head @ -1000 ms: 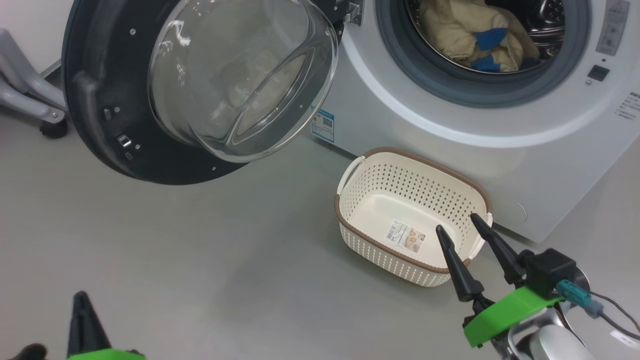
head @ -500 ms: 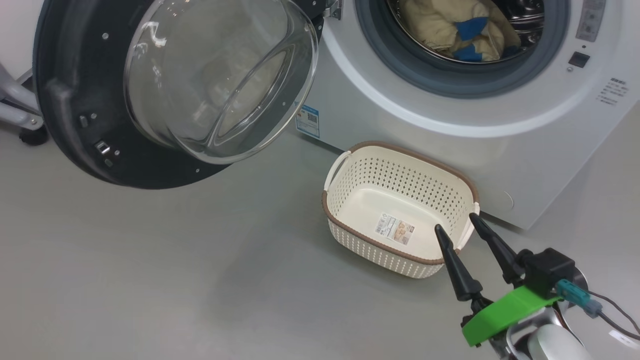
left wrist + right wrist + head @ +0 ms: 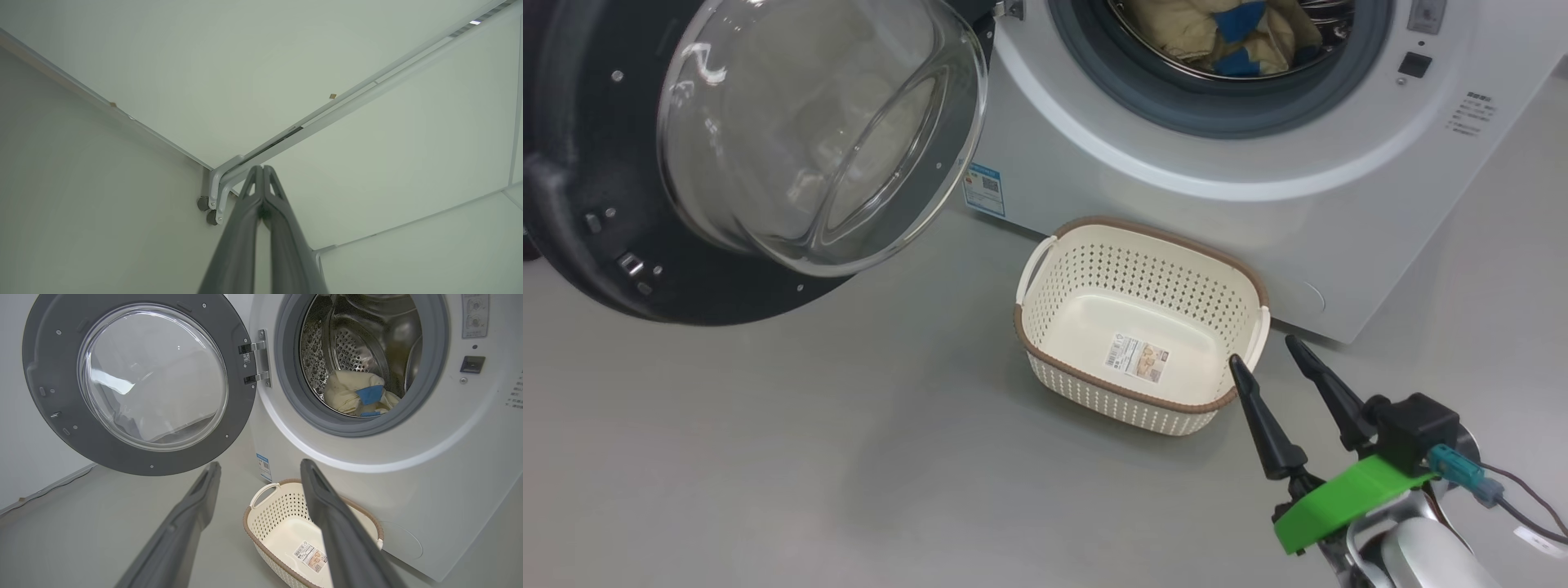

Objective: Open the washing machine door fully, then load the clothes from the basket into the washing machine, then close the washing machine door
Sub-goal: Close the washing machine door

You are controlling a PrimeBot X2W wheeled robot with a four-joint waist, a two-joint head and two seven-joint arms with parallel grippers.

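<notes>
The washing machine (image 3: 1176, 188) (image 3: 449, 477) stands with its door (image 3: 596, 163) (image 3: 135, 388) swung wide open to the left. Cream clothes with blue patches (image 3: 1217, 33) (image 3: 359, 398) lie inside the steel drum. The cream basket (image 3: 1094, 269) (image 3: 273, 522) sits on the floor before the machine, holding nothing but a label. My right gripper (image 3: 1266, 353) (image 3: 259, 467) is open and empty, low at the basket's near right corner. My left gripper (image 3: 261, 168) is shut on nothing and points at a wall corner.
Grey floor spreads left of the basket and under the open door. A grey wheeled frame (image 3: 214, 196) stands at the wall corner in the left wrist view. A blue-and-white sticker (image 3: 983, 188) marks the machine's lower front corner.
The head camera has turned, so the whole scene has slid left and up. The left gripper's tip has left the head view. The right gripper keeps its pose.
</notes>
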